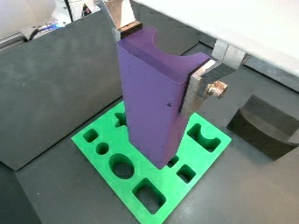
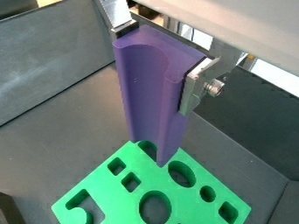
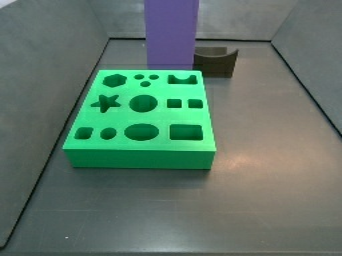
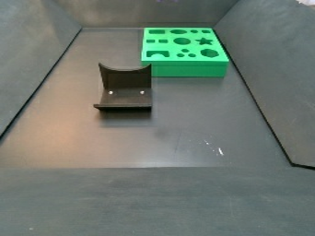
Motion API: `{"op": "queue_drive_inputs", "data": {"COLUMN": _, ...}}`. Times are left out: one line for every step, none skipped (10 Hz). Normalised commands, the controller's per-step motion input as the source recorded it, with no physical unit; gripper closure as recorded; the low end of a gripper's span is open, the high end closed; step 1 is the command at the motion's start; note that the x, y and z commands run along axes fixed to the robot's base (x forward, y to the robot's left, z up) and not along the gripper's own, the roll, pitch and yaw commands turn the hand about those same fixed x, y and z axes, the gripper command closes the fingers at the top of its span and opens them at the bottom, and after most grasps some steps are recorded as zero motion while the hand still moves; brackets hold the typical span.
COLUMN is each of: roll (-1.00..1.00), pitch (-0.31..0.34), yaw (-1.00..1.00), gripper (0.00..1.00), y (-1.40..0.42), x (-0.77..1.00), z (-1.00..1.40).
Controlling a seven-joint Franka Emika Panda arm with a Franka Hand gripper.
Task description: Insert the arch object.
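My gripper (image 1: 162, 54) is shut on the arch object (image 1: 152, 96), a tall purple column with a semicircular notch in its top end. Both wrist views show it, and the silver fingers (image 2: 197, 83) clamp it near the top (image 2: 152, 96). It hangs upright with its lower end over the green board (image 1: 93, 138) with several shaped holes. In a side view the column (image 3: 171, 30) stands over the board's back edge (image 3: 140, 150). An arch-shaped hole (image 3: 186, 79) lies at the board's back right. The gripper itself is out of both side views.
The dark fixture (image 4: 123, 88), with a curved cut in its upright wall, stands on the dark floor apart from the board (image 4: 185, 66). It also shows behind the board (image 3: 217, 60) and in a wrist view (image 1: 267, 122). Dark sloping walls ring the floor.
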Motion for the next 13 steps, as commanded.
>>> {"op": "queue_drive_inputs", "data": {"roll": 0.00, "pitch": 0.000, "yaw": 0.00, "gripper": 1.00, "y": 0.11, "x": 0.00, "z": 0.00}}
{"op": "queue_drive_inputs", "data": {"roll": 0.17, "pitch": -0.021, "yaw": 0.00, "gripper": 1.00, "y": 0.31, "x": 0.22, "z": -0.30}}
{"op": "queue_drive_inputs", "data": {"roll": 0.09, "pitch": -0.190, "yaw": 0.01, "gripper": 1.00, "y": 0.81, "x": 0.19, "z": -0.68}}
{"op": "queue_drive_inputs", "data": {"roll": 0.16, "pitch": -0.124, "yaw": 0.00, "gripper": 1.00, "y": 0.89, "x": 0.09, "z": -0.69}}
{"op": "queue_drive_inputs", "data": {"roll": 0.12, "pitch": -0.074, "yaw": 0.00, "gripper": 1.00, "y": 0.87, "x": 0.12, "z": -0.72}}
{"op": "queue_drive_inputs", "data": {"roll": 0.05, "pitch": -0.139, "yaw": 0.00, "gripper": 1.00, "y": 0.89, "x": 0.01, "z": -0.68}}
{"op": "queue_drive_inputs", "data": {"roll": 0.00, "pitch": -0.140, "yaw": -0.17, "gripper": 1.00, "y": 0.74, "x": 0.00, "z": -0.62}}
{"op": "queue_drive_inputs", "data": {"roll": -0.12, "pitch": -0.099, "yaw": -0.30, "gripper": 1.00, "y": 0.36, "x": 0.00, "z": -0.32}}
{"op": "queue_drive_inputs", "data": {"roll": -0.14, "pitch": -0.053, "yaw": -0.32, "gripper": 1.00, "y": 0.31, "x": 0.00, "z": -0.21}}
{"op": "queue_drive_inputs", "data": {"roll": -0.09, "pitch": 0.000, "yaw": -0.09, "gripper": 1.00, "y": 0.13, "x": 0.00, "z": -0.03}}
{"op": "queue_drive_inputs", "data": {"roll": 0.00, "pitch": 0.000, "yaw": 0.00, "gripper": 1.00, "y": 0.00, "x": 0.03, "z": 0.00}}
{"op": "queue_drive_inputs", "data": {"roll": 0.00, "pitch": 0.000, "yaw": 0.00, "gripper": 1.00, "y": 0.07, "x": 0.13, "z": -0.26}}
{"op": "queue_drive_inputs", "data": {"roll": 0.00, "pitch": -0.017, "yaw": 0.00, "gripper": 1.00, "y": 0.05, "x": 0.12, "z": -0.46}}
